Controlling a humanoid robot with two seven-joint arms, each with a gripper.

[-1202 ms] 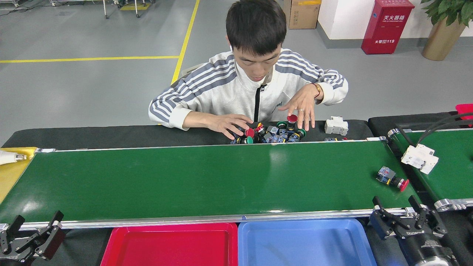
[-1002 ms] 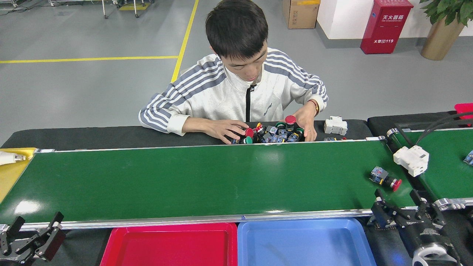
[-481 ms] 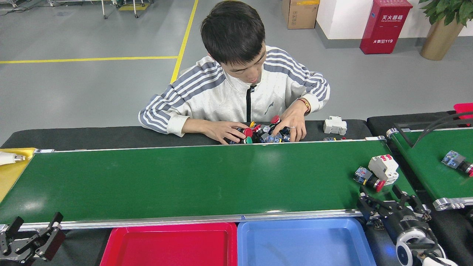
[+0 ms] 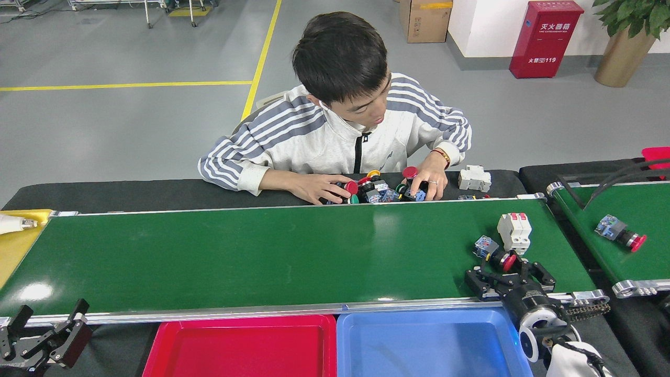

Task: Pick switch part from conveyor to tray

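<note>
A switch part [image 4: 494, 254] with a blue body and a red button head lies on the conveyor [image 4: 261, 256] near its right end. A white breaker [image 4: 514, 232] stands just behind it. My right gripper [image 4: 509, 276] reaches over the belt's near rail. It is open, with its fingers spread on either side just in front of the red head and nothing held. My left gripper [image 4: 47, 335] hangs open at the bottom left, below the rail. The red tray [image 4: 241, 348] and the blue tray [image 4: 429, 345] sit side by side under the near rail.
A person sits across the belt with both hands on a pile of switch parts [image 4: 379, 191]. Another white breaker [image 4: 475, 178] rests on the black table. A shorter green belt [image 4: 591, 209] at the right carries another red-headed switch [image 4: 620, 234]. A yellow surface [image 4: 15, 246] lies at the left end.
The red-headed switch and the white breaker have travelled left along the belt. My right gripper has swung left and forward over the near rail, up to the switch. My left gripper stayed put.
</note>
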